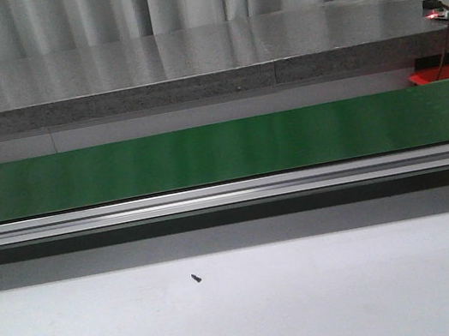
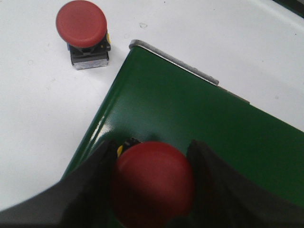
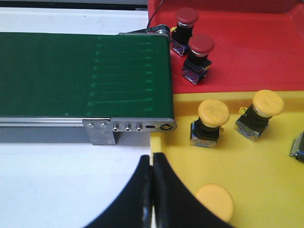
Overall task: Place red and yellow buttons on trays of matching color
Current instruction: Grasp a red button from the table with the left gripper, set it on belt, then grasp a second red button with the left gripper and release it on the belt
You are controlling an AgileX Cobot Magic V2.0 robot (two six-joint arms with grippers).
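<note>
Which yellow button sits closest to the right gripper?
The yellow button right beside the right gripper; the other two stand farther up the yellow tray.

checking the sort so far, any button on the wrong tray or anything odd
No mis-sorts visible: the two red buttons stand on the red tray, the yellow buttons on the yellow tray. One oddity: a small dark screw-like speck lies on the table.

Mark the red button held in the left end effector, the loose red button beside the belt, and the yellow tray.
held red button (image 2: 153,183), left wrist view, cap top
loose red button (image 2: 81,23), left wrist view, cap centre
yellow tray (image 3: 266,180), right wrist view, bare floor
</note>
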